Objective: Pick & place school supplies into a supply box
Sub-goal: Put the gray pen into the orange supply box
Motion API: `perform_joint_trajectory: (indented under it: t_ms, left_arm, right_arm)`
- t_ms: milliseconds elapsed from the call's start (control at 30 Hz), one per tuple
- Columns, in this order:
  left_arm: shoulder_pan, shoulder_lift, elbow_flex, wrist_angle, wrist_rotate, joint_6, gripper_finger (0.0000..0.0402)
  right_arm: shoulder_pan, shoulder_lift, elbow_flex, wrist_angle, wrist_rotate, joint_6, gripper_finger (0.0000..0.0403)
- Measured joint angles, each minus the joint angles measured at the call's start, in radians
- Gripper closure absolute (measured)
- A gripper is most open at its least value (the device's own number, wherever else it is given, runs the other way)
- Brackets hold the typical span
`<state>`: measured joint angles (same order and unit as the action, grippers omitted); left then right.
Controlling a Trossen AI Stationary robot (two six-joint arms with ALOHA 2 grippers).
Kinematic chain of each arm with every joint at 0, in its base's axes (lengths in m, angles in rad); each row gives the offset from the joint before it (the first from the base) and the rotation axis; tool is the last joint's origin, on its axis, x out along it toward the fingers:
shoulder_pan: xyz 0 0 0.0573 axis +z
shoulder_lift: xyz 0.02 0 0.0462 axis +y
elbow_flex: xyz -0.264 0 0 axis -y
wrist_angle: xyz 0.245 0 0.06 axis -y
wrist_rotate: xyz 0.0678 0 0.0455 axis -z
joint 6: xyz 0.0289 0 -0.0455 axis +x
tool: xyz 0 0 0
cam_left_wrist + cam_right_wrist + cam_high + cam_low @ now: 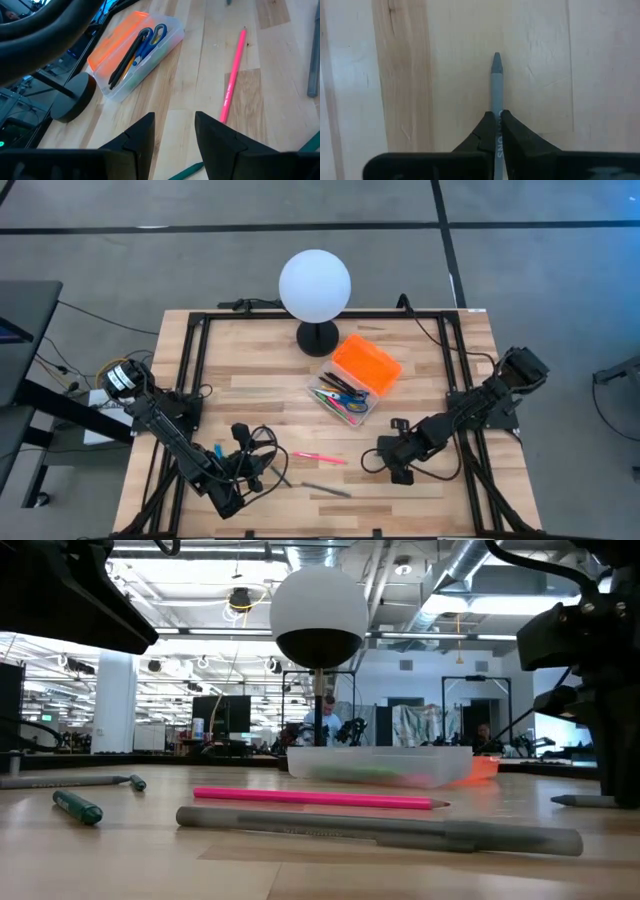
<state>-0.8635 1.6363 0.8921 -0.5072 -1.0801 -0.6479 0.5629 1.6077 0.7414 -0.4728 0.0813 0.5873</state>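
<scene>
The right gripper (496,125), at the table's four o'clock, is clamped on a grey pencil (496,82), which may pivot and miss the supply box (355,380) at one o'clock.

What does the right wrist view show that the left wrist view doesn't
Only the right wrist view shows the right gripper, its jaws shut on a grey pencil just above the bare wood.

Only the left wrist view shows the left gripper with jaws open and empty, the box with its orange lid, scissors and pens inside it, the pink pencil, a green marker and the lamp base.

Both show the wooden table.
</scene>
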Motion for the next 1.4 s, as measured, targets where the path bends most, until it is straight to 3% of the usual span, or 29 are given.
perform_joint_trajectory:
  t_ms: [300, 600, 867, 1133, 1400]
  left_arm:
    - [0.000, 0.000, 0.000, 0.000, 0.000, 0.000, 0.0267]
    - [0.000, 0.000, 0.000, 0.000, 0.000, 0.000, 0.0267]
    - [0.000, 0.000, 0.000, 0.000, 0.000, 0.000, 0.0267]
    - [0.000, 0.000, 0.000, 0.000, 0.000, 0.000, 0.0267]
    - [0.000, 0.000, 0.000, 0.001, 0.000, 0.000, 0.0267]
  right_arm:
    - [0.011, 0.002, 0.029, -0.018, 0.032, -0.075, 0.0402]
    - [0.003, 0.005, 0.156, -0.055, 0.219, -0.246, 0.0402]
    - [-0.166, 0.003, 0.214, -0.030, 0.394, -0.229, 0.0402]
    - [-0.396, 0.002, 0.219, 0.039, 0.388, -0.327, 0.0402]
    - [-0.543, 0.002, 0.219, 0.096, 0.289, -0.412, 0.0397]
